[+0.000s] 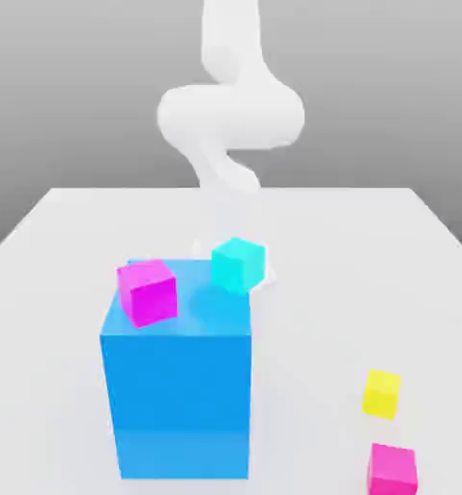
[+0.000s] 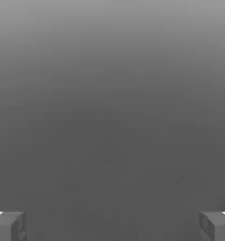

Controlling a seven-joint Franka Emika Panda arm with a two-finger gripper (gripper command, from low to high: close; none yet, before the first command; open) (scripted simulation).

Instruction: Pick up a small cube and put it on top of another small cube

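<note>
The small hot-pink cube lies on the white table near the front edge, at the exterior view's right. Just behind it, a short gap away, sits the small yellow cube. My white arm rises at the back of the table, far from both cubes. In the hand view my gripper is open: its two grey fingertips stand wide apart with nothing between them, facing a plain grey background.
A big blue block stands at the front left of centre, with a purplish-magenta cube on its top. A cyan cube is at the block's far right corner; I cannot tell whether it rests on it. The white table spreads around.
</note>
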